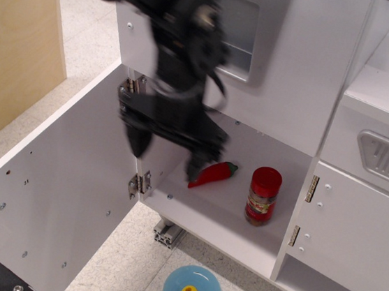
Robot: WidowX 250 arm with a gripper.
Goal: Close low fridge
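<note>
Your jaws stand spread apart with nothing between them; the gripper (167,153) is blurred, but you can make out one finger hanging near the upper hinge and the other just above the pointed end of the red chilli pepper (213,174). It sits at the left side of the opening of the low fridge (216,204), beside the hinge edge and not touching the door.

The door (55,200) is swung wide, its inner face turned toward you and reaching out to the near left over the floor. Two metal hinges (140,181) join it to the cabinet. The handle is on the hidden outer face, so you cannot see it from here.

Inside, the pepper lies on the fridge floor with a red-lidded spice jar (263,195) standing to its right, both well back from the front lip, so they look unlikely to block the door. On the floor in front sits a blue plate (208,286) carrying a yellow item.

You appear to be in the approach step: the arm is out of the compartment but the door has not been pushed yet. Next you need to get behind the panel, to its far left side, and press it rightward around the hinges until it meets the frame. Pushing nearer the free edge should give an easier swing.
</note>
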